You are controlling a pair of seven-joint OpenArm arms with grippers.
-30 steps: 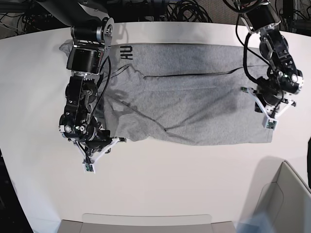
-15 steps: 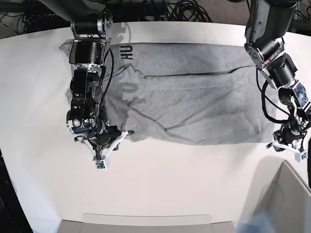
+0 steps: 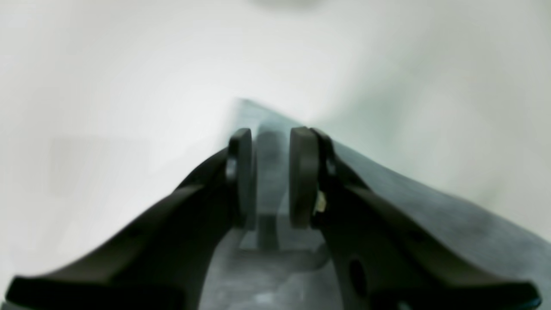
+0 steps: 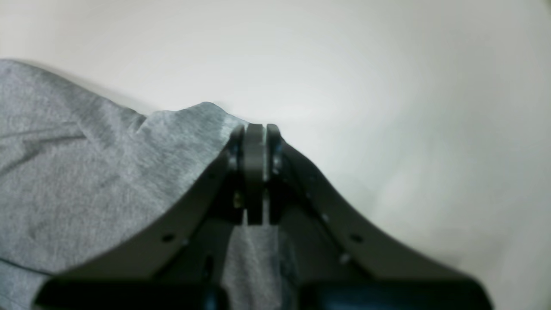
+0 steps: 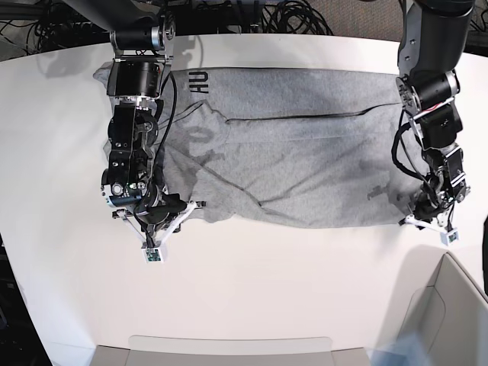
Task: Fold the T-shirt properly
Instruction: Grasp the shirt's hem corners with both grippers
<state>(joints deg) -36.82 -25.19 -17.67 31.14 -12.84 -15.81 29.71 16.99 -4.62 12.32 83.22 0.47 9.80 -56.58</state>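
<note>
While the grey cloth is lying spread across the white surface, the scene is reading like this, left to right in the base view:

Right tool (image 5: 164, 221): sitting at about 8 o'clock from the shirt's middle, at the lower left edge of the cloth. In its wrist view the right tool (image 4: 255, 172) is showing both pads pressed together, with grey fabric bunching up against the tips and running under them; it is pinching the shirt's edge there.

T-shirt (image 5: 305, 145): lying mostly flat and wide across the upper half of the counter, wrinkling toward its left end. Dark block letters are showing near its 10 o'clock corner. A long dark seam line is running across it toward 3 o'clock.

Counter (image 5: 267, 282): white, carrying the shirt, with bare surface stretching toward 6 o'clock.

Left tool (image 5: 433, 226): hanging at about 4 o'clock from the shirt's middle, over the lower right corner of the cloth. In its wrist view the left tool (image 3: 270, 176) is standing with pads spread apart, a clear gap between them. The corner of the T-shirt (image 3: 430, 215) is lying below and beyond the tips; the blur is hiding whether the pads are touching it.

Box (image 5: 450, 313): a pale container wall is sitting at 5 o'clock, apart from the shirt.
</note>
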